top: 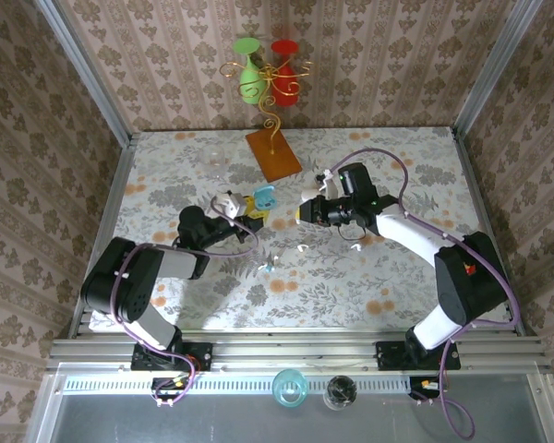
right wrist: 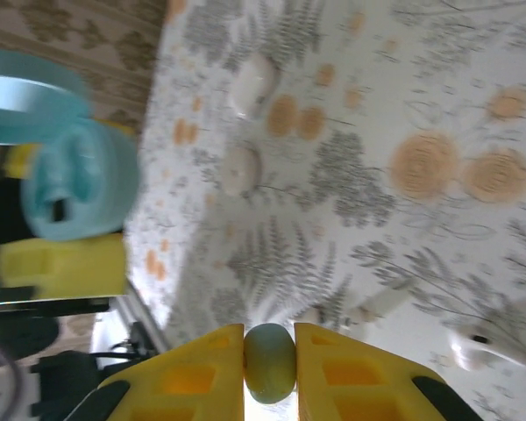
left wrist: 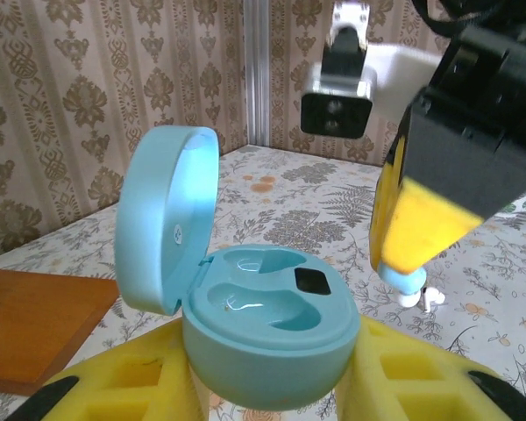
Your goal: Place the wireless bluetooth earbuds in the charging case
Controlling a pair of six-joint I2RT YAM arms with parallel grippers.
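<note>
My left gripper [left wrist: 272,386] is shut on the light-blue charging case [left wrist: 272,338], its yellow fingers pressing both sides. The lid [left wrist: 168,224] stands open and both wells look empty. In the top view the case [top: 263,197] sits at mid-table. My right gripper [right wrist: 269,351] is shut on a small light-blue earbud [right wrist: 269,361], pinched between its yellow pads. In the left wrist view that earbud [left wrist: 401,279] pokes out below the right gripper's fingers [left wrist: 421,228], to the right of the case and a little above the table. A white earbud [left wrist: 421,296] lies on the table just behind it.
A brown board [top: 273,153] with a wire stand [top: 268,78] holding green and red glasses stands at the back. A clear glass bowl lies further back, left of the blue case. Small whitish pieces [top: 302,247] [top: 357,245] are scattered at mid-table. Papered walls enclose three sides.
</note>
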